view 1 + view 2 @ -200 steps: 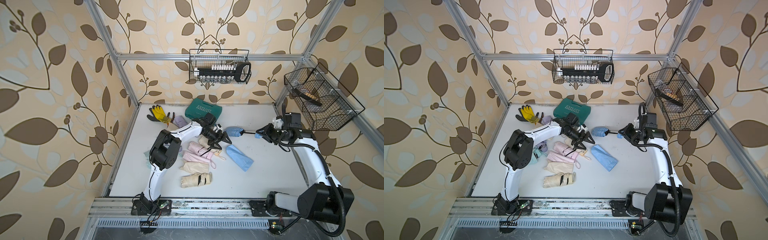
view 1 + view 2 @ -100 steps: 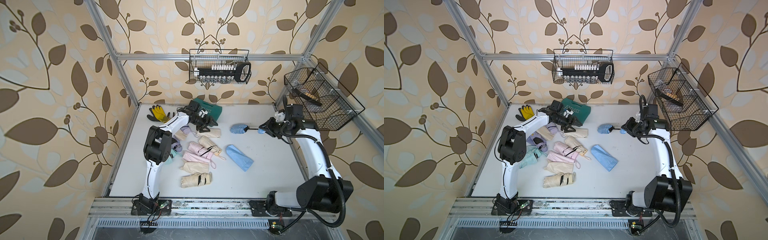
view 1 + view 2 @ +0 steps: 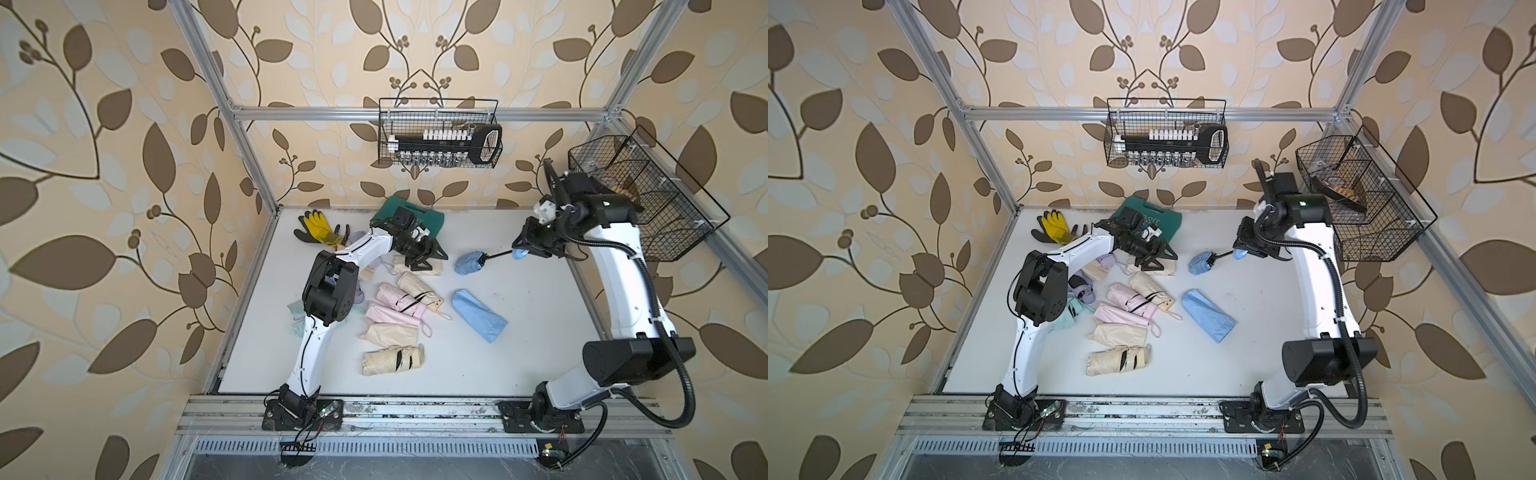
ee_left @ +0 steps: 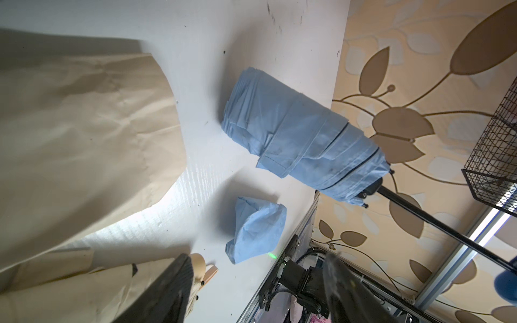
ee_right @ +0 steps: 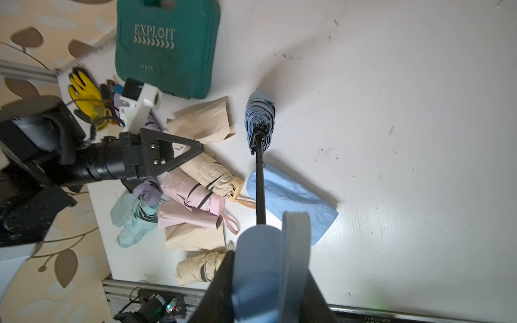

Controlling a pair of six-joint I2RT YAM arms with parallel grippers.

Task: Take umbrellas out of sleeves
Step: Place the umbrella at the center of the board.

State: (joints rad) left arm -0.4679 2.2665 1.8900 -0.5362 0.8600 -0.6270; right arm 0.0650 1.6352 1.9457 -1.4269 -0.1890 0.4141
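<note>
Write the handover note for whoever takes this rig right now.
Left gripper: open, empty, by a cream sleeve near the green case.
Right gripper: shut on the blue umbrella by its handle, shaft pulled out.
Done: blue umbrella is out; blue sleeve lies flat, apart. Pink umbrella and cream umbrellas lie bare in the pile.
Left: set the blue umbrella down; check the mint bundle and lilac bundle beside the left arm, partly hidden.

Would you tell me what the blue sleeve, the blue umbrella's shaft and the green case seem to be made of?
Blue sleeve: thin matte fabric, probably woven; it lies limp and creased.
Shaft of the blue umbrella: slim, straight, black with a faint sheen; likely metal, possibly plastic.
Green case: hard moulded plastic, satin finish; raised lettering, rigid rounded corners.
</note>
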